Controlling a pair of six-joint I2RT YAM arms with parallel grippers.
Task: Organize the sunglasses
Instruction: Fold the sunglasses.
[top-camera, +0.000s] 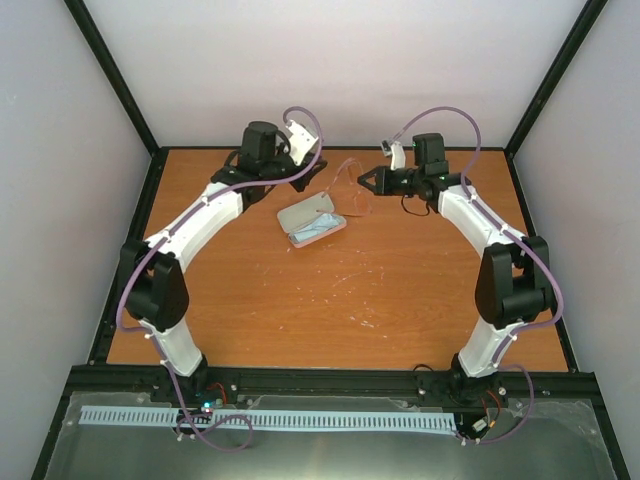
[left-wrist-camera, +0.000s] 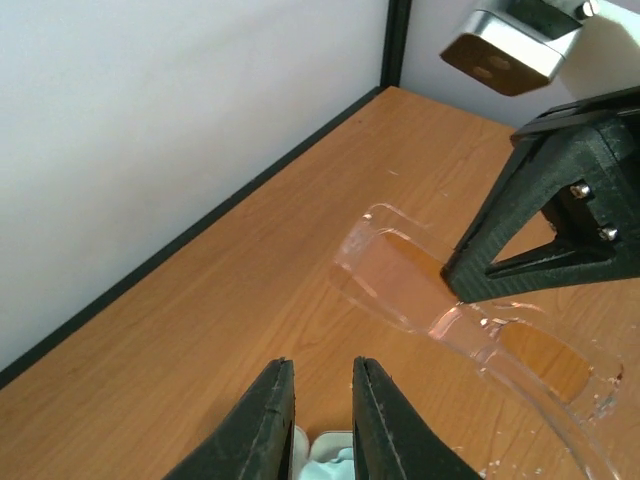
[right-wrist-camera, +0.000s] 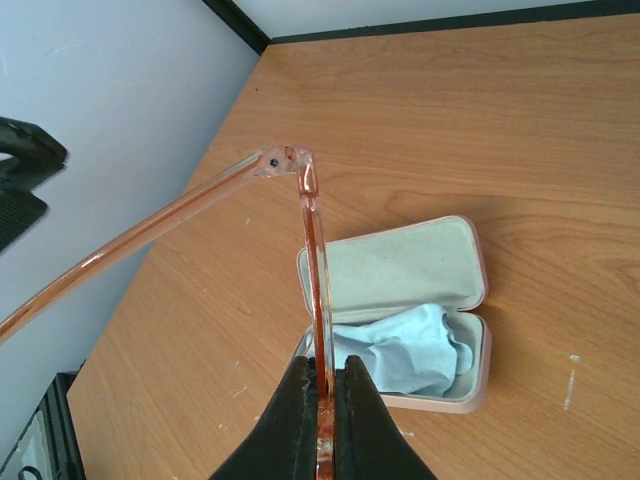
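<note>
Light is bright, even and diffuse in all three views, with only soft, faint shadows under the arms (top-camera: 200, 220) on the orange bench (top-camera: 330, 300) — no hard glare on the wood. The overhead picture is slightly soft, so the sunglasses (top-camera: 352, 190) nearly melt into the wood. Both wrist views are fairly sharp — the left one catches small white glints on the clear frame, and its pale wall (left-wrist-camera: 150, 150) reads faintly bluish.

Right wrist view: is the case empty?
No, the open case holds a crumpled light-blue cloth in one half, behind the sunglasses pinched in the right claw.
</note>
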